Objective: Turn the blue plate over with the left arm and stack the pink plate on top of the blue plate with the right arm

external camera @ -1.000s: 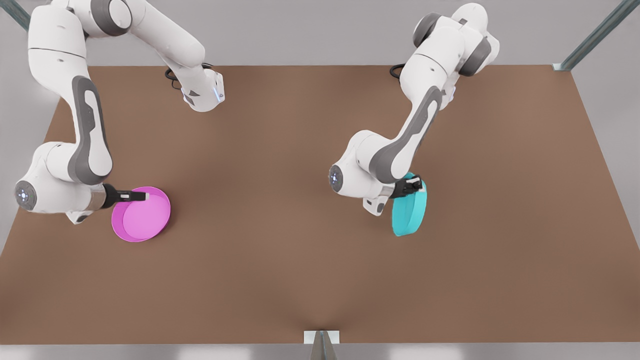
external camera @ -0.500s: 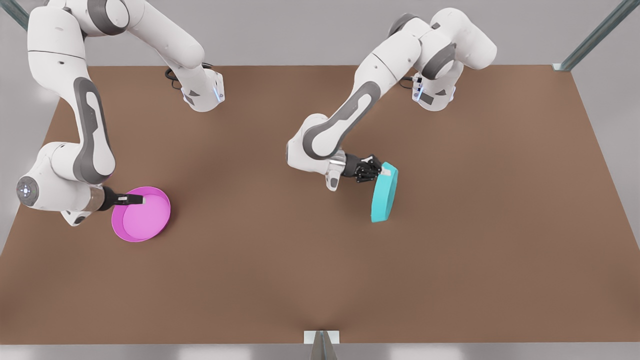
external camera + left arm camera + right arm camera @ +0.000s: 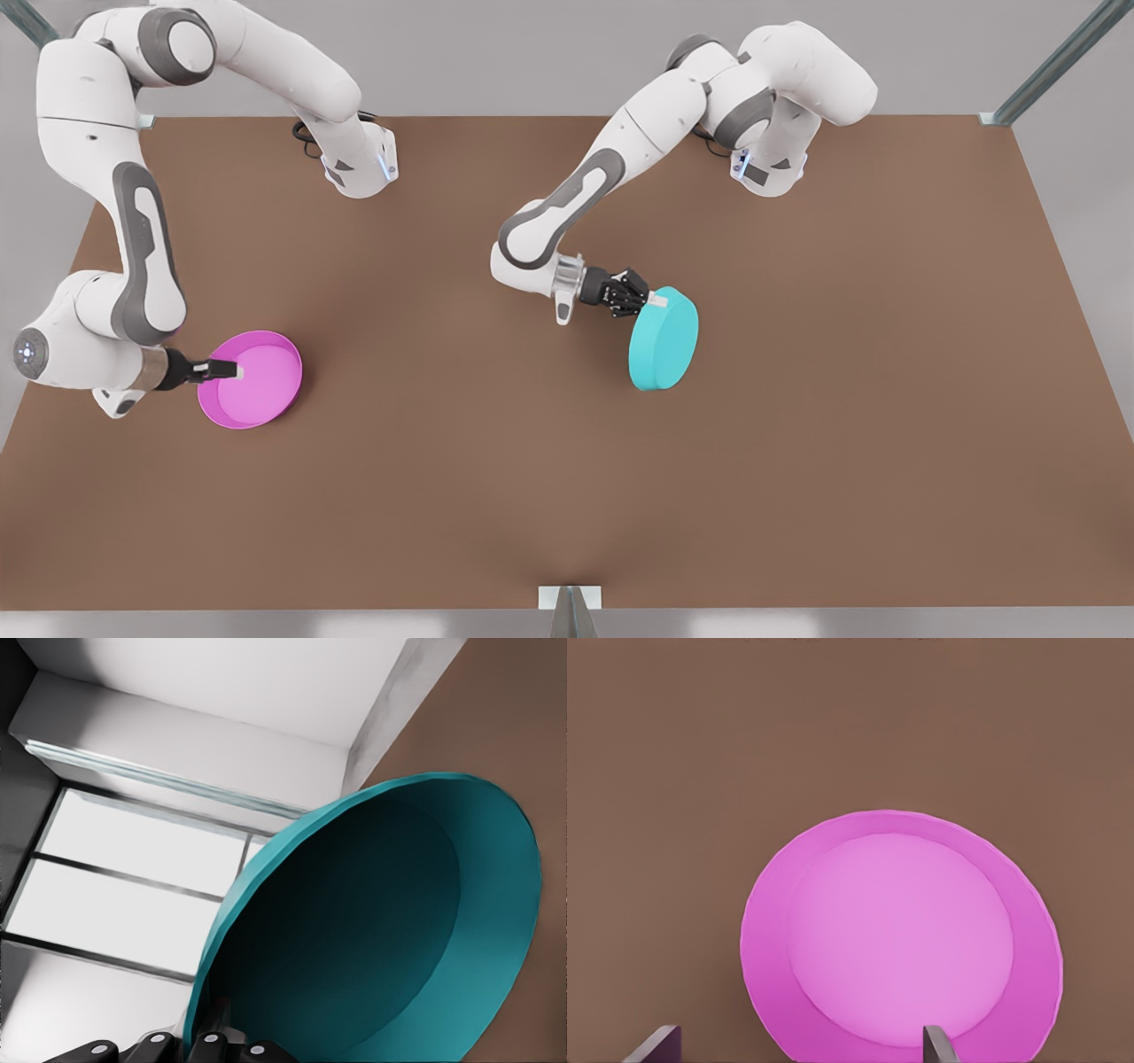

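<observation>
Cyan plastic, rigid and thin-walled: we judge the blue plate (image 3: 664, 338) to be light and stiff, with a smooth rim that could slip in a two-finger pinch if the wrist turns quickly. The left gripper (image 3: 654, 299), seen toward the front view's right of centre, is clamped on the plate's rim at its upper edge. The plate is carried above the brown table (image 3: 567, 496), tilted, with its flat underside turned toward the front camera. In the left wrist view its hollow interior (image 3: 372, 930) faces the wrist camera, and the gripper base sits at the rim. We judge the flip to be well along but not finished: the plate is not yet set down.

The rim is the only practical hold on either dish. The flat base offers nothing to pinch, so a grasp should straddle the raised wall, one finger inside and one outside.

The pink plate (image 3: 252, 379) lies upright and flat on the table at the front view's left, well apart from the blue one. The right gripper (image 3: 227, 369) is level with its near rim, fingers apart; in the right wrist view the two fingertips (image 3: 937, 1047) show spread on either side of the plate's edge (image 3: 900, 935), not closed on it. We judge this dish to handle identically: light, rigid, and liable to skid on the table if pushed rather than pinched.
</observation>
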Motion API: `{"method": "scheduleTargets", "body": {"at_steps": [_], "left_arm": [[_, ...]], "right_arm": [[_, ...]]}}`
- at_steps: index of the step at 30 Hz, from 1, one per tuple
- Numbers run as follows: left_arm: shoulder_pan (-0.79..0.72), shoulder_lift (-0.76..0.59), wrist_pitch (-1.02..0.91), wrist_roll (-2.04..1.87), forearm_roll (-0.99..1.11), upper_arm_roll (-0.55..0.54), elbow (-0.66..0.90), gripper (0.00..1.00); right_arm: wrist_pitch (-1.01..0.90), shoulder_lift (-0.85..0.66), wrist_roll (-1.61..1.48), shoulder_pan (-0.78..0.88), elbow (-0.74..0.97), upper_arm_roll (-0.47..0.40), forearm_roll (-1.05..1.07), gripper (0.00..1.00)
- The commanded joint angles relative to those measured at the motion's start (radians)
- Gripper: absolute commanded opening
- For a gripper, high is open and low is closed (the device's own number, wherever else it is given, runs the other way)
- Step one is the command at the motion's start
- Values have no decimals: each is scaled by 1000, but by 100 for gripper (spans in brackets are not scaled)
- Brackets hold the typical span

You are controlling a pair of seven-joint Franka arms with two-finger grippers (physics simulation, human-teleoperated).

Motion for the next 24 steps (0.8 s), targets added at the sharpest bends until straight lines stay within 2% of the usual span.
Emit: {"method": "scheduleTargets", "body": {"at_steps": [1,9,14,16,18,24], "left_arm": [[-2,3,1,-6,-10,0,-2,21],[-40,37,-12,-23,-7,2,0,21],[-54,51,-22,-28,-11,2,1,23],[-54,52,-24,-28,-13,2,0,63],[-58,54,-22,-28,-13,2,1,78],[-78,74,-39,-28,-20,2,5,78]], "right_arm": [[5,3,-2,0,2,0,0,100],[28,104,-167,10,137,-49,-60,100],[29,121,-157,13,143,-60,-57,100],[25,120,-155,-4,125,-60,-51,100],[14,118,-167,-43,103,-60,-58,100],[28,132,-172,-44,100,-71,-61,100]]}}
